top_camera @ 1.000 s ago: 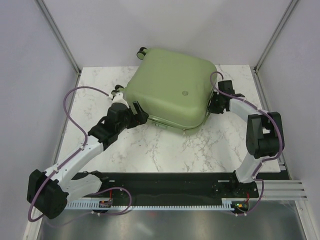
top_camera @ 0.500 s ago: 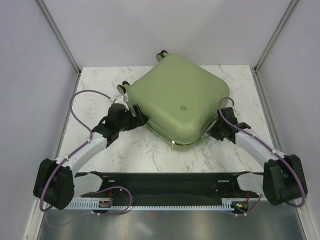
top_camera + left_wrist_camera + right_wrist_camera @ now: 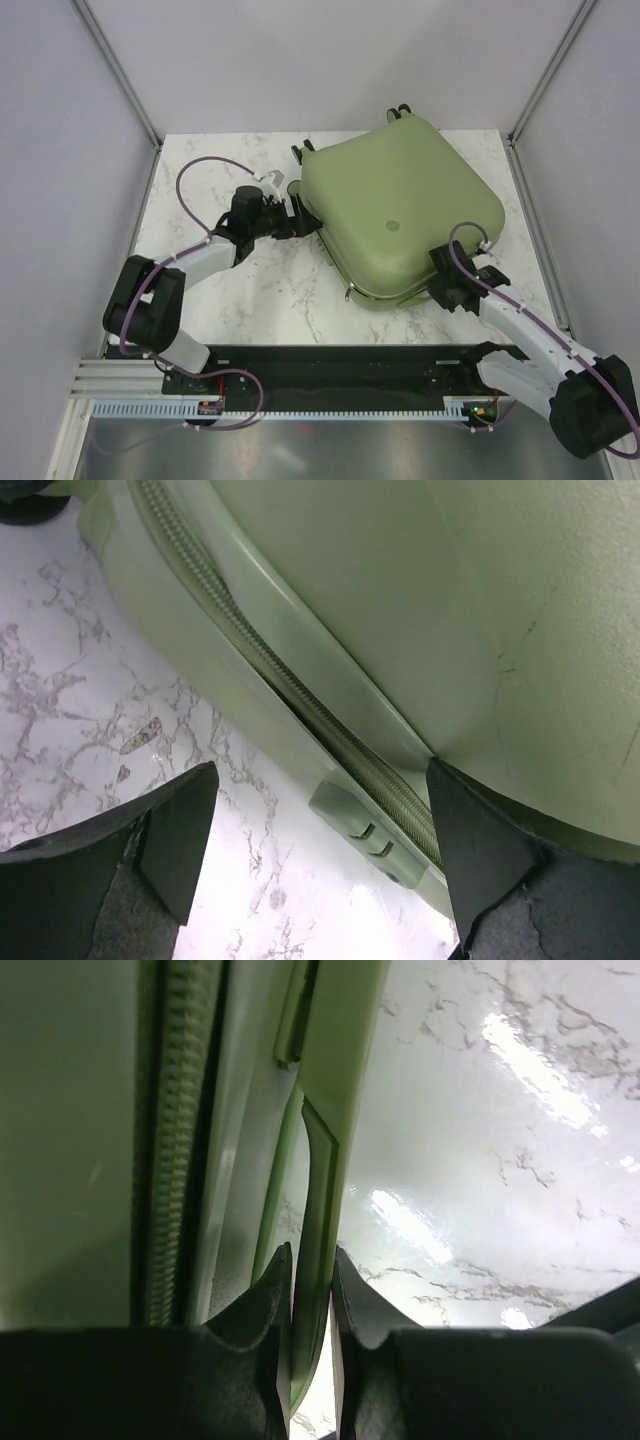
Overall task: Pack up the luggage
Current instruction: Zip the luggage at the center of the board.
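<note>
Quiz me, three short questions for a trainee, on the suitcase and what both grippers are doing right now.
1. True or false: the luggage lies open on the table.
2. What does the right gripper pinch? A) a wheel B) a green strip on the luggage's edge C) nothing
3. Fill in: the left gripper is ____, near the zipper.
Key: 1 false, it is shut. 2 B. 3 open.
</note>
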Motion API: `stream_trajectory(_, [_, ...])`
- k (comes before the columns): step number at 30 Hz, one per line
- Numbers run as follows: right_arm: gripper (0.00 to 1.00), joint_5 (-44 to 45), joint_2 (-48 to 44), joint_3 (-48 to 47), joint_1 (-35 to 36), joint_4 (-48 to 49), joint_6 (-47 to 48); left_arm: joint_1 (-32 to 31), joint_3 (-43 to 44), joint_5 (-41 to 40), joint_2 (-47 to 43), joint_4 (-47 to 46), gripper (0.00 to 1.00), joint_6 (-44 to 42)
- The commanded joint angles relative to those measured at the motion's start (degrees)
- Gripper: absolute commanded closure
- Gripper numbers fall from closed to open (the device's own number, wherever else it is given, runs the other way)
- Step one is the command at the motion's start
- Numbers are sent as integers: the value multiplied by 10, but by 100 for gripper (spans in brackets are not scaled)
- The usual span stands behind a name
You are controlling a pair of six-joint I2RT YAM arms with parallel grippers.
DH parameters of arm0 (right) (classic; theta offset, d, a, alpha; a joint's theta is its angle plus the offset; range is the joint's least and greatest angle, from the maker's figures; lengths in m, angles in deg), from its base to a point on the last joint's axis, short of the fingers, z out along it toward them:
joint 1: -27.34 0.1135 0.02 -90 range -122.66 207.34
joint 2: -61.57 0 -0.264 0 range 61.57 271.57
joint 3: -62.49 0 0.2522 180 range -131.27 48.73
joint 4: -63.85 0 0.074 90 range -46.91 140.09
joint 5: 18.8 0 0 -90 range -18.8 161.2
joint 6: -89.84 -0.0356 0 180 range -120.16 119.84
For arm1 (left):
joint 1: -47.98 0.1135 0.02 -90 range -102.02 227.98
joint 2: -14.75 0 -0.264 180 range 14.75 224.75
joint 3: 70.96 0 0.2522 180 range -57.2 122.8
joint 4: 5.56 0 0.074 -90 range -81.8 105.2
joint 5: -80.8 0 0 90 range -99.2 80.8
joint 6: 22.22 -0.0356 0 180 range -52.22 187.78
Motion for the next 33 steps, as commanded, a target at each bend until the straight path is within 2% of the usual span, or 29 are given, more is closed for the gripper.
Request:
stream_trajectory(1, [100, -9, 46, -49, 48, 41, 4, 3, 18, 75, 4, -52, 10, -67])
stream_trajectory(8, [100, 24, 161, -119, 92, 83, -66, 6, -106, 125, -152, -21, 14, -76])
stream_trajectory(13, [100, 29, 233, -163, 94, 90, -54, 6, -193, 175, -289, -11, 14, -73])
stream_trajectory(16, [100, 20, 264, -188, 96, 93, -39, 1, -217, 180, -319, -20, 14, -77])
stream_trajectory(19, [100, 11, 278, -200, 97, 100, -31, 2, -209, 181, -296, -29, 19, -97])
stream_trajectory(22, [100, 6, 281, -205, 99, 105, -25, -3, -194, 230, -247, -49, 26, -104])
stream_trajectory(33, [100, -13, 273, -179, 100, 127, -24, -27, -170, 194, -173, -83, 29, -143])
